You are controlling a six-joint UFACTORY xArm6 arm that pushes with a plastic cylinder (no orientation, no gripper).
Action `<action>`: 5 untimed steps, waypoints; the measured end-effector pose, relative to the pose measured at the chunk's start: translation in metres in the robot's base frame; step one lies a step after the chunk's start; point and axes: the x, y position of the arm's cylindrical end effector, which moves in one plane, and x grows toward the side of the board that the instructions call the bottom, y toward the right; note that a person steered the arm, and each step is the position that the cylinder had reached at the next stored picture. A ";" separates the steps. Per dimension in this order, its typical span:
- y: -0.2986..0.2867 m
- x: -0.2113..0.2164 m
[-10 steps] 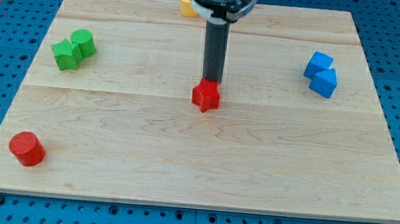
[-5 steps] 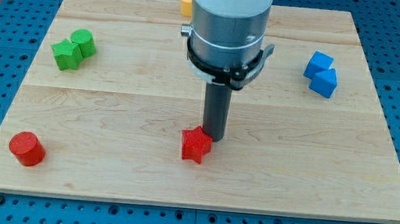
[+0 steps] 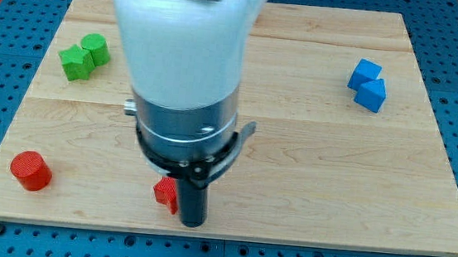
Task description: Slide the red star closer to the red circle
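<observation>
The red star lies near the board's bottom edge, left of centre, partly hidden behind my rod. My tip touches it on its right side, at the view's bottom. The red circle, a short cylinder, stands at the bottom left of the board, well to the left of the star. The arm's large white and dark body covers the middle of the board.
A green star and a green cylinder sit together at the upper left. Two blue blocks sit together at the upper right. The wooden board lies on a blue pegboard table, its bottom edge just below my tip.
My tip has pushed the red star down and to the left, from the board's centre to near the bottom edge. The arm's body now covers the yellow block at the top.
</observation>
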 end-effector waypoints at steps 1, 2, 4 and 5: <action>-0.001 -0.027; -0.004 -0.039; 0.017 -0.057; -0.026 -0.050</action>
